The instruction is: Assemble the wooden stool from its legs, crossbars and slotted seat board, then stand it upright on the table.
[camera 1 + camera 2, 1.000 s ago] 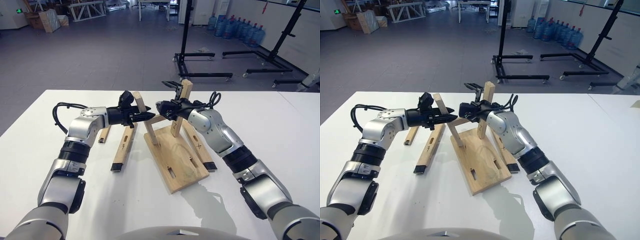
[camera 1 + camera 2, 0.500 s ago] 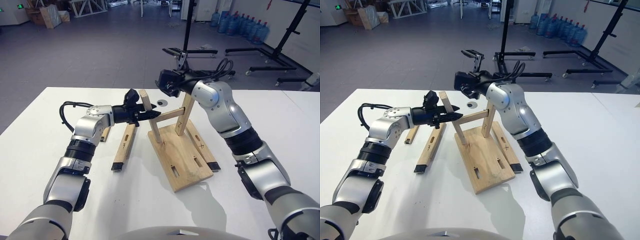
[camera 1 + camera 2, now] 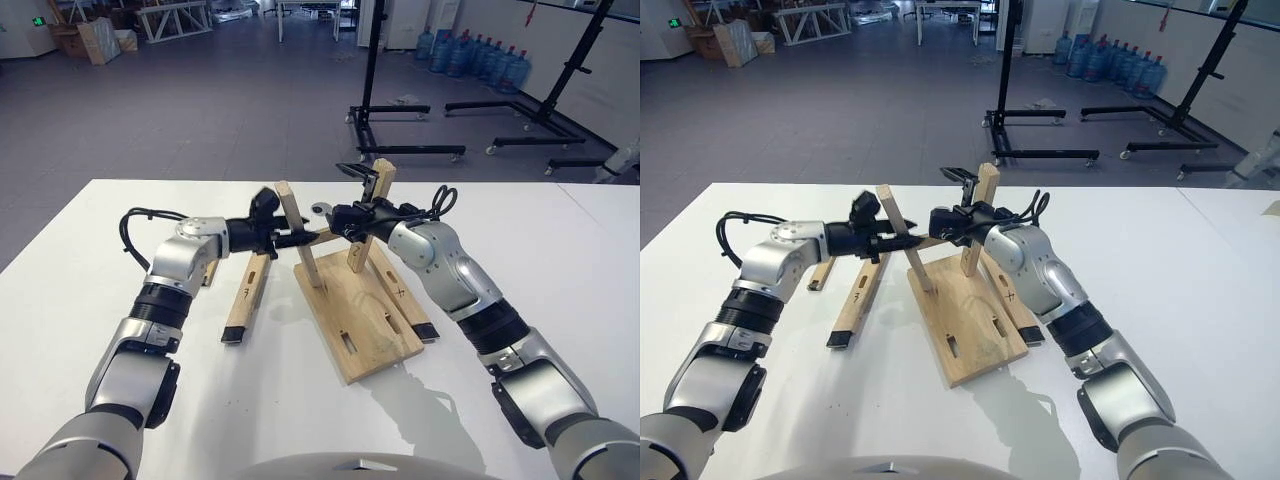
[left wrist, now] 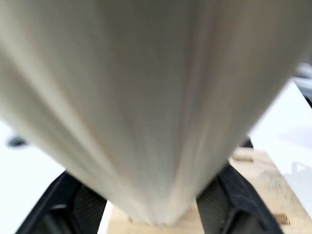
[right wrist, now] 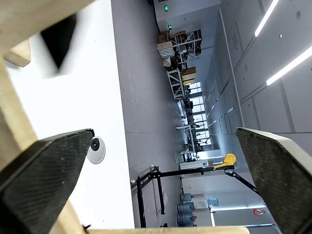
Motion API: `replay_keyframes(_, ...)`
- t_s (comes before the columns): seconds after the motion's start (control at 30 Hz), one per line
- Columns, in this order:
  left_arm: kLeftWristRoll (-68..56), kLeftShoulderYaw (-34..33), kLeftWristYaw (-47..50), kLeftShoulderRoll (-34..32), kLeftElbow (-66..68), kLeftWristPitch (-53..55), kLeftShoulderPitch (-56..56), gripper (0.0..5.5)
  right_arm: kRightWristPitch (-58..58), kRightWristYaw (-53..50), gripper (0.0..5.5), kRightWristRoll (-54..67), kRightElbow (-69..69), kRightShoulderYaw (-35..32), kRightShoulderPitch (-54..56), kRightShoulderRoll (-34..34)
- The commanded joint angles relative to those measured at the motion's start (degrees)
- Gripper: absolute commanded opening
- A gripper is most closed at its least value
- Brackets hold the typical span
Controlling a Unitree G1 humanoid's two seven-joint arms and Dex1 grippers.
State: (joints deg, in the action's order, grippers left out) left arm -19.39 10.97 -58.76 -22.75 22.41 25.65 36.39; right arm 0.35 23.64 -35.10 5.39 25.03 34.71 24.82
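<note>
Stool half-built on the table (image 3: 560,260): seat board (image 3: 375,335) lying flat, left leg (image 3: 288,205) and right leg (image 3: 378,185) standing tilted in its slots, crossbar (image 3: 318,237) spanning them. Left gripper (image 3: 298,240) clamps the left leg beside the crossbar. Right gripper (image 3: 328,216) is spread wide near the crossbar's other end, contact uncertain. Spare legs (image 3: 247,296) lie either side of the board. The wood is judged stiff, light and not fragile. Joints are probably loose, so legs may lean or lift out. Best hold: flat faces mid-leg, close to the joint.
</note>
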Motion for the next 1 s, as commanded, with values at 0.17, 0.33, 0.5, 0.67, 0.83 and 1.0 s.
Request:
replay_keyframes(0.17,1.36,-1.02,0.1,-2.21,-4.22,2.09,-1.95,3.66,-1.12,3.37,5.4,-1.0,6.09,3.8,-5.26,-0.18)
replay_keyframes(0.33,-0.49,-5.14,2.08,-7.2,-14.1,6.98,-9.71,4.51,-2.36,3.33,5.4,0.98,2.02,0.94,-1.64,-1.69)
replay_keyframes(0.5,-2.18,-13.19,12.49,-9.25,-27.26,16.55,-18.5,5.33,-5.74,3.98,5.4,4.94,-5.0,-5.5,8.38,-3.97)
replay_keyframes(0.67,-3.39,-23.9,30.75,-3.85,-38.35,31.06,-20.2,5.38,-8.91,1.95,5.4,8.38,-7.61,-14.31,20.15,-3.54)
replay_keyframes(0.83,1.39,-29.61,47.49,2.48,-39.57,35.88,-18.81,5.38,-16.39,-3.13,5.4,11.12,-6.81,-27.07,23.18,1.37)
replay_keyframes(1.0,7.47,-24.61,50.09,2.79,-25.88,24.98,-19.05,5.38,-25.99,-4.87,5.4,18.6,-8.1,-35.77,17.69,0.14)
